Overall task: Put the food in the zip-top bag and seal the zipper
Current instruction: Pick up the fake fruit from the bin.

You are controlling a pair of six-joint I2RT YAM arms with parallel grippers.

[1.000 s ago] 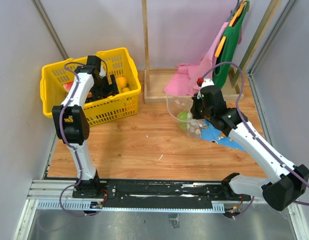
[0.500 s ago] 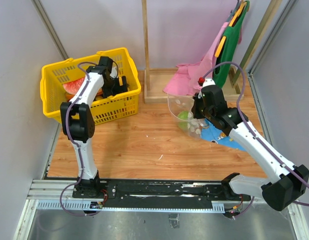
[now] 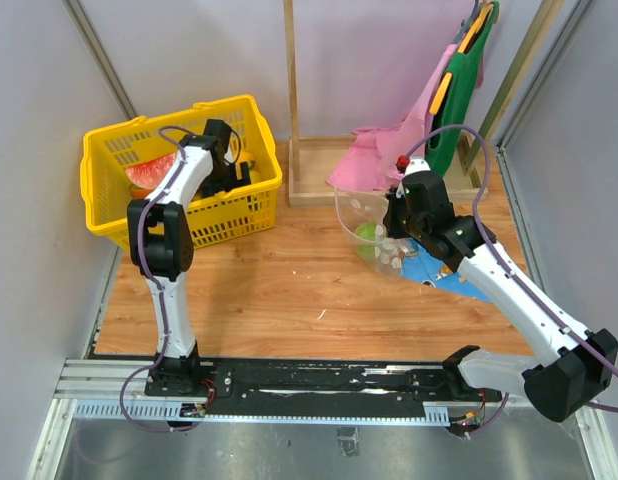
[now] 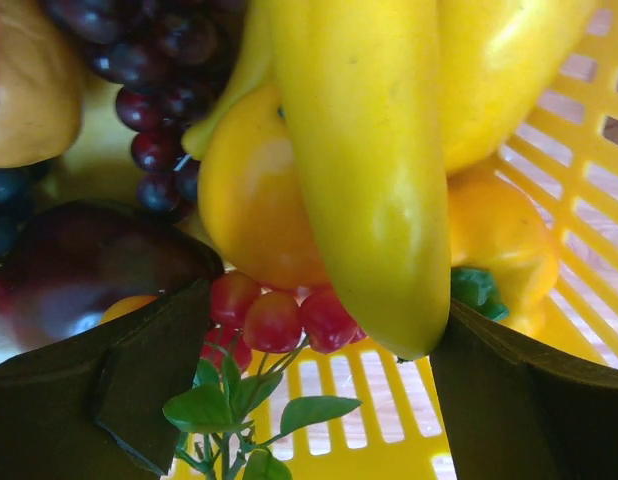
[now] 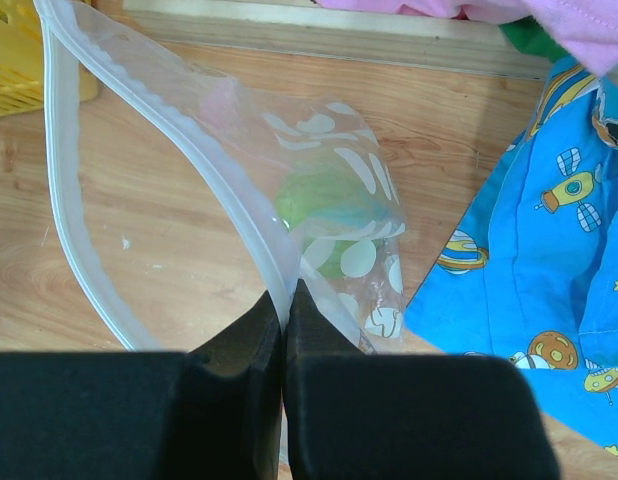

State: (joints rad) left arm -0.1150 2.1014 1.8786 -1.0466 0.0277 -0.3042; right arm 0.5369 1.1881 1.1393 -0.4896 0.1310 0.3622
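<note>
Food (image 4: 254,200) lies piled in the yellow basket (image 3: 109,165). One green ball (image 5: 329,215) is already inside the bag (image 5: 339,160). So the job looks partway done. More food has to go in, and the zipper (image 5: 64,180) is not shut yet.

The left arm (image 3: 179,190) reaches into the basket. The left jaws are wide apart, low down in the food. A banana (image 4: 369,170) has its tip between them, close to one finger (image 4: 529,400). Little red tomatoes (image 4: 274,315) sit just beside the tip. Grapes (image 4: 159,60) and a dark purple piece (image 4: 79,265) lie on the other side. Nothing looks pinched yet.

The next move, I think, is to squeeze the banana, lift it out of the basket and carry it to the bag. The banana is long and smooth, so it could slip. A grab nearer its middle would be safer.

The bag sits on the table (image 3: 289,290), to the right of the basket and well apart from it. The right jaws are shut tight on the bag's mouth edge, right at the white zipper strip. They hold it up, and the mouth gapes on the side facing the basket. A blue cloth (image 5: 529,250) lies farther from the basket, just beside the bag.
</note>
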